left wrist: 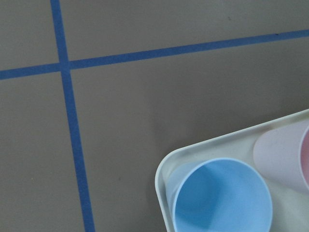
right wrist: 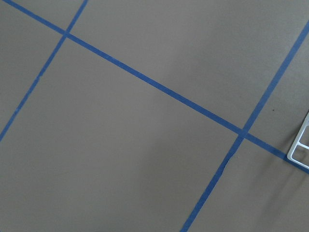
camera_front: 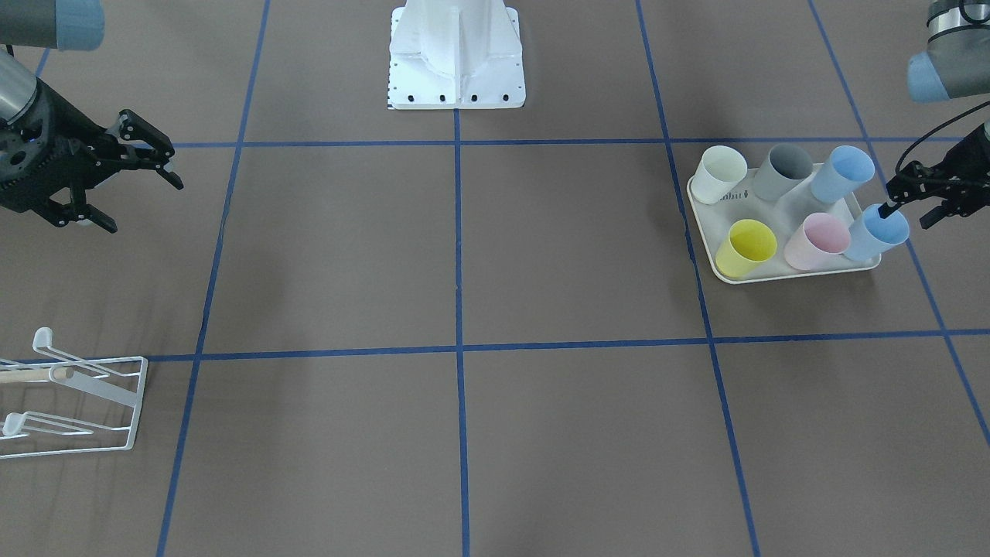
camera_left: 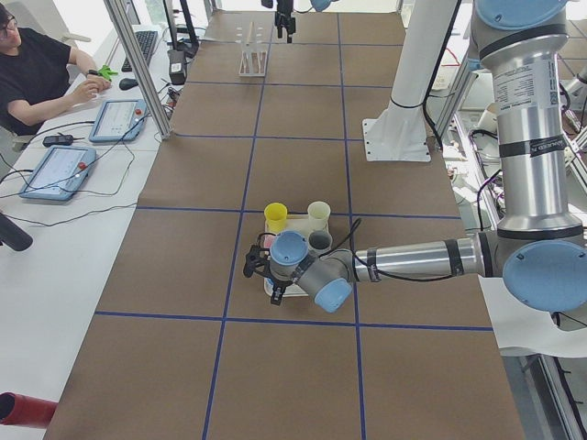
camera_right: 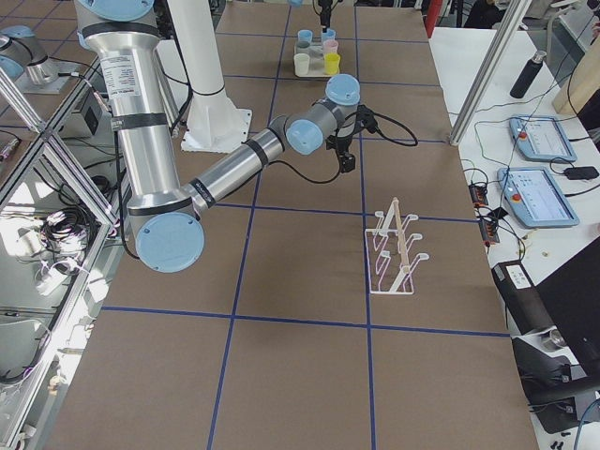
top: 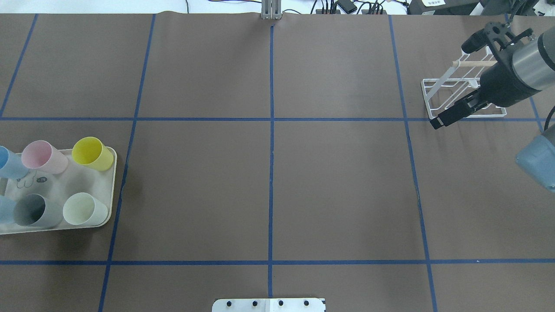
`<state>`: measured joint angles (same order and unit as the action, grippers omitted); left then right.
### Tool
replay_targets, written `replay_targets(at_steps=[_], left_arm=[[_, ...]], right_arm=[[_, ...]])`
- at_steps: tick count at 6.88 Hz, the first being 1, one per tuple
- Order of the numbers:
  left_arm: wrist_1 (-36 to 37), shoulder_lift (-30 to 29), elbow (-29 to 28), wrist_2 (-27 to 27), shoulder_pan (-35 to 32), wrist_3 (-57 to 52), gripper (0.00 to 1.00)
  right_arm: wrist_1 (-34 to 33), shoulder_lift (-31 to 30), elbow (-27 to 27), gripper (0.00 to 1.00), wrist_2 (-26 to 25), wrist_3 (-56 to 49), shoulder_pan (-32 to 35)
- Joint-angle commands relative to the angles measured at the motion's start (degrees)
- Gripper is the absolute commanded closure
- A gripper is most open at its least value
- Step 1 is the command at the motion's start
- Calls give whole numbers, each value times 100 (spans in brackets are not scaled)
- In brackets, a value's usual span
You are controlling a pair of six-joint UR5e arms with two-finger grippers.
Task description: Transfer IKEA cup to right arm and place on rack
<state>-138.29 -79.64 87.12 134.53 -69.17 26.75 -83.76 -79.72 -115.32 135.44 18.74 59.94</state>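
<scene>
Currently at the pick-up step. My left gripper (camera_front: 911,210) hangs at the blue cup (camera_front: 878,232), which stands in the outer corner of the tray (top: 60,180), just beside the pink cup (camera_front: 818,240). Its jaws are apart; one fingertip looks to sit at the rim, possibly inside the mouth, though the front view leaves me unsure. The cup is upright, mouth up, long axis vertical. Next move, as I judge it: pinch the wall, lift clear of the neighbours, carry toward centre. The right gripper (camera_front: 144,205) is spread wide and empty, on the rack's (camera_front: 77,394) side; the prongs are bare.
</scene>
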Motion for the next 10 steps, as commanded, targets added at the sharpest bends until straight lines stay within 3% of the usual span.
replay_targets(at_steps=[1,3,6,9,10], left_arm=[[-14,1,-2,-363,18,23,78],[-14,1,7,-480,9,32,100],[56,18,278,-366,-35,-20,100],[57,-34,498,20,-596,-55,100],[135,-34,534,482,-789,-55,100]], right_arm=[[0,0,-34,1,0,6,0],[0,0,-34,1,0,-2,0],[174,0,18,1,-9,-11,0],[1192,18,351,1,-52,-2,-166],[1613,244,605,2,-53,6,-306]])
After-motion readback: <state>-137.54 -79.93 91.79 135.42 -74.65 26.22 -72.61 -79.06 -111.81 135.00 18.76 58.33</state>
